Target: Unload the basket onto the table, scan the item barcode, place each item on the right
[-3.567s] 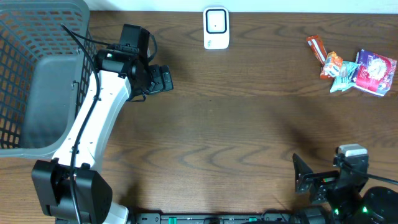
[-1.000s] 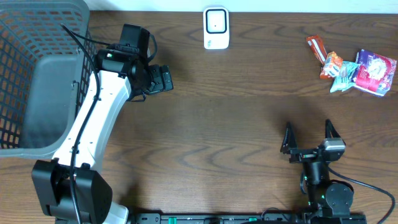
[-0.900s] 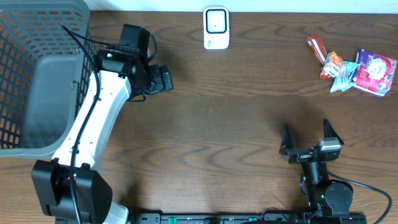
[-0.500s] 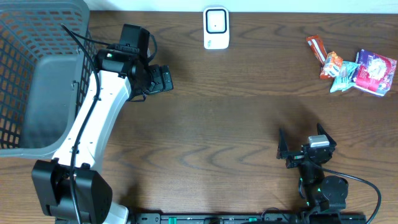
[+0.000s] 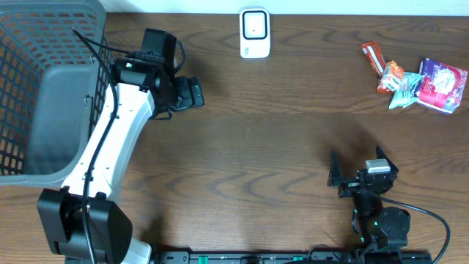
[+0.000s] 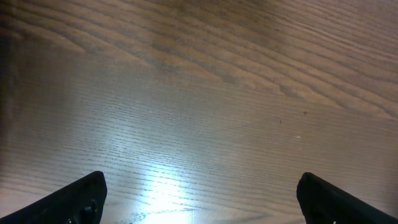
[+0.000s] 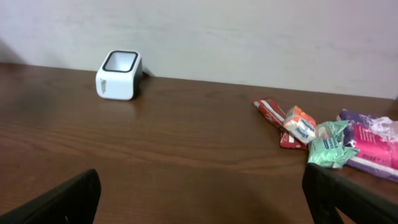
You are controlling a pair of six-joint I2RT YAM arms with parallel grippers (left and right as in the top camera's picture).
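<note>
Our right arm has come down from its parked pose; both jaws stand apart, empty. The snacks lie well ahead, right of them, the scanner ahead-left.

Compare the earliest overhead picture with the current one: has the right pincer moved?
Yes. The right pincer has come down and forward at the table's near right corner, pointing up the table, towards the white scanner and the snack packets. It is open and empty.

Dark wooden table, pale wall behind
</note>
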